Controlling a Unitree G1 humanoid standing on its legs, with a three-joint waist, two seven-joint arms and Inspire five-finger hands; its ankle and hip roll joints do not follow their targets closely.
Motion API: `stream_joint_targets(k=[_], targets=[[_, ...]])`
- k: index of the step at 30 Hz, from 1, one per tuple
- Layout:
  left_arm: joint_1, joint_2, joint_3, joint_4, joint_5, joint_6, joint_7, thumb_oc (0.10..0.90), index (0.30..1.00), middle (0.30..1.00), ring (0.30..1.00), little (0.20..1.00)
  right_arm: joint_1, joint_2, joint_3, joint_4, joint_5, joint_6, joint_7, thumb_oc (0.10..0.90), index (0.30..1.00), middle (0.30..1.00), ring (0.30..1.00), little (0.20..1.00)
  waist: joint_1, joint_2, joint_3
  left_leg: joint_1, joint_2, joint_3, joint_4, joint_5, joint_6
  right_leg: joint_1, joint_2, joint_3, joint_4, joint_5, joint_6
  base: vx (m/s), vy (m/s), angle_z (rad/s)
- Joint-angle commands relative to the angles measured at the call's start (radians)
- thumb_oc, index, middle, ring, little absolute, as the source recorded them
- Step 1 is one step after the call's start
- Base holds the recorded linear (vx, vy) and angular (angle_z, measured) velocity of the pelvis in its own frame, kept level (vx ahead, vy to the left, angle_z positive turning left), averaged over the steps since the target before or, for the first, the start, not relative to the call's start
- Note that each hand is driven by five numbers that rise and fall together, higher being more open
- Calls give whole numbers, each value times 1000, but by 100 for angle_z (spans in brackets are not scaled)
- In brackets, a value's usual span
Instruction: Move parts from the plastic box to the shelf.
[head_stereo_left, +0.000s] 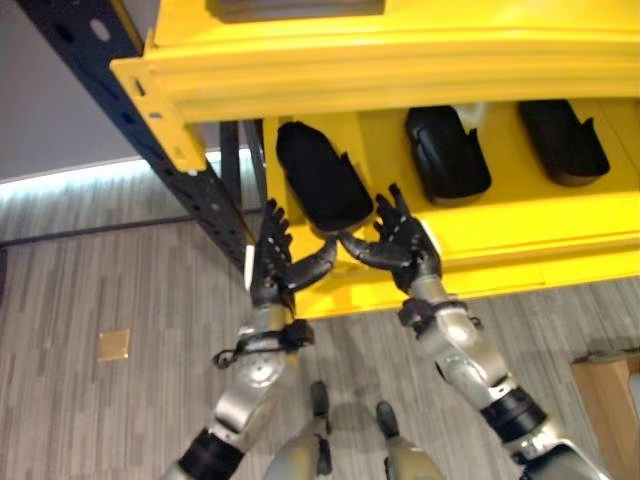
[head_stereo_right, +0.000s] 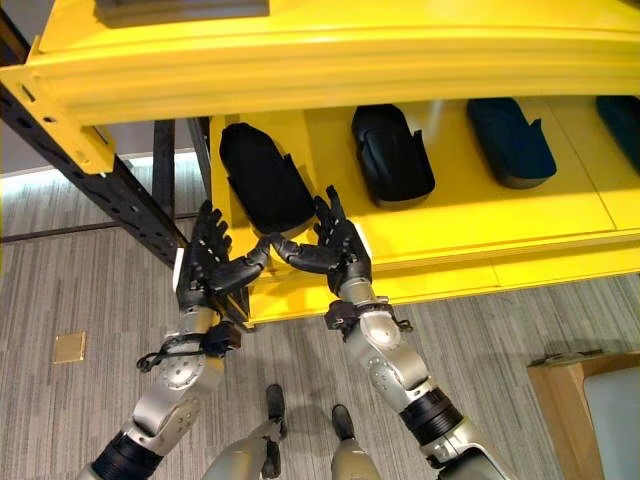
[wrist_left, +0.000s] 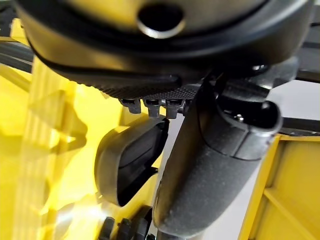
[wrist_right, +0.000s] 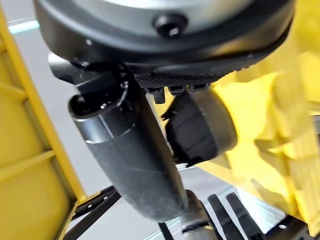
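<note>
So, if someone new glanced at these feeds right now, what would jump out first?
The bright yellow shelf takes up the upper half of the head views, with a row of black parts on it. Both hands are raised at its front edge, the left hand and right hand flanking the leftmost black part, fingers straight and thumbs nearly meeting below it.

Four black moulded parts lie on the yellow shelf (head_stereo_left: 560, 235), spaced in a row. The left part (head_stereo_left: 320, 180), a smooth elongated shell, lies lengthwise near the shelf's left end, its near end close to the front edge. The other parts lie farther back.
</note>
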Motion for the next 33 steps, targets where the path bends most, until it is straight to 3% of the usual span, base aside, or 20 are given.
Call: stream_joint_targets(k=[1, 17, 33], targets=[[-333, -61, 8, -16, 30, -87, -101, 900, 1000, 1000, 1000, 1000, -96, 33, 6, -45, 53, -94, 41, 900, 1000, 1000, 1000, 1000, -47, 47, -49, 157, 127, -36, -30, -53, -87, -2, 70, -22, 78, -83, -45, -1, 1, -8], [-299, -67, 31, -30, 30, -91, -97, 900, 1000, 1000, 1000, 1000, -48, 63, 20, -33, 113, -95, 68, 900, 1000, 1000, 1000, 1000, -44, 45, -45, 151, 121, -38, -29, -56, -83, 1, 60, -23, 67, -79, -42, 0, 4, -2], [-251, -58, 87, -61, 53, -90, -74, 900, 1000, 1000, 1000, 1000, 6, 47, -42, -144, 55, -125, 54, 900, 1000, 1000, 1000, 1000, -53, 34, -55, 157, 124, -26, -28, -62, -81, 6, 57, -15, 58, -77, -41, 1, 3, 2]])
